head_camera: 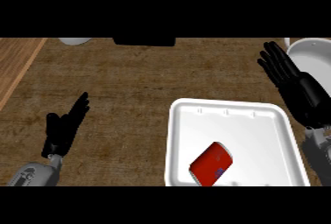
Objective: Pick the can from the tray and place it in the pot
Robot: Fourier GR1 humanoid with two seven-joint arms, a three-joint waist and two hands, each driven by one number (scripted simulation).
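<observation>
A red can lies on its side in the white tray, toward the tray's near middle. The white pot shows at the upper right edge, only partly in view. My right hand is open, fingers straight, held over the counter between the tray's far right corner and the pot, well apart from the can. My left hand stands open at the lower left, fingers up, far from the tray.
A white round object and a dark object sit at the counter's far edge. A lighter wooden strip runs along the left side. Brown counter lies between my left hand and the tray.
</observation>
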